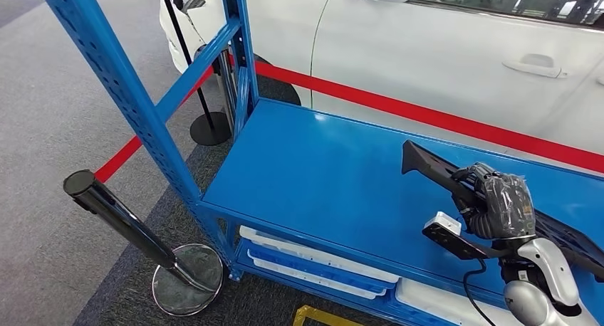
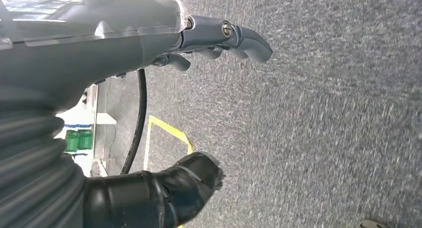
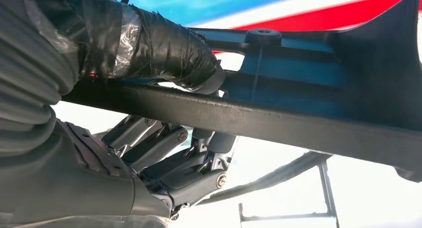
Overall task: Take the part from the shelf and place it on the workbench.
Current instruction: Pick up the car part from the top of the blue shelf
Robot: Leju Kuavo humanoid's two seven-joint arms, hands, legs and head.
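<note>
A long black plastic part [image 1: 431,164] hangs just above the blue shelf [image 1: 313,169] at the right, its pointed end towards the shelf's middle. My right hand [image 1: 498,203] grips it around its middle, wrapped in dark tape and film. In the right wrist view the part [image 3: 278,121] runs as a dark bar across the picture, with the taped thumb [image 3: 174,51] on one side and the fingers [image 3: 174,158] curled on the other. My left hand [image 2: 199,103] hangs over grey carpet, thumb and fingers apart, holding nothing.
A white car [image 1: 441,48] stands behind the shelf, with a red barrier belt [image 1: 427,116] strung between them. The shelf's blue upright [image 1: 121,84] rises at the left. A black stanchion post [image 1: 121,216] leans by the shelf's near corner. White trays [image 1: 313,262] lie on the lower level.
</note>
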